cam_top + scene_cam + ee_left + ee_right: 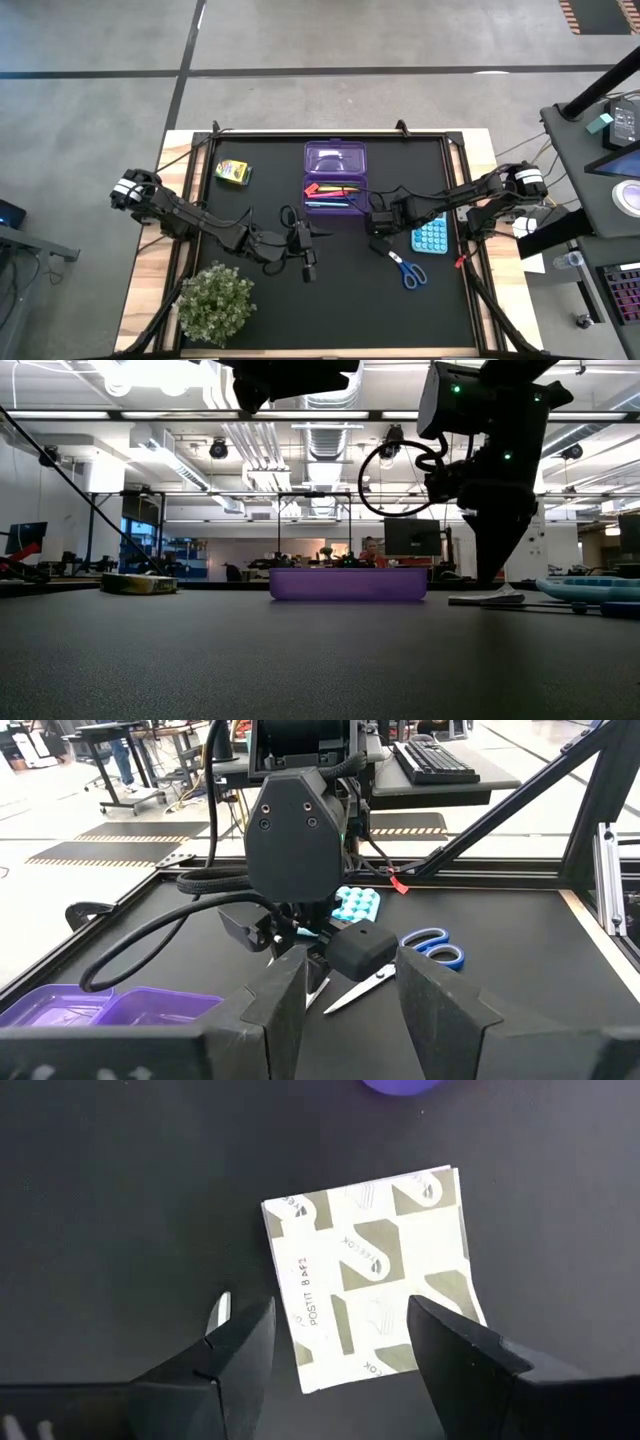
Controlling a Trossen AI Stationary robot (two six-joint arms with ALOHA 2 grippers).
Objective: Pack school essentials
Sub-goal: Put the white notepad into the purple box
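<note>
The white patterned square (375,1275) lies flat on the black mat. My right gripper (345,1350) (380,235) is open and points down over it, one finger near each of two opposite edges. In the low view the square (487,599) shows as a thin white sliver under that gripper (497,575). The purple pencil box (333,190) sits open with several coloured pens inside. The blue-handled scissors (405,268) lie on the mat, and the crayon box (232,171) sits toward the far left. My left gripper (350,1010) (305,255) is open and hangs empty left of the right one. My right gripper comes at the white square from above with a finger (245,1342) by one edge (285,1295) and the other finger by the opposite edge. I cannot tell whether the tips touch it. The square lies flat on the mat.
A light-blue dotted tile (430,235) lies right of the right gripper. A bushy potted plant (215,300) stands at the near left corner. The box's open lid (335,157) lies behind its tray. Bare mat (350,310) spreads along the near side.
</note>
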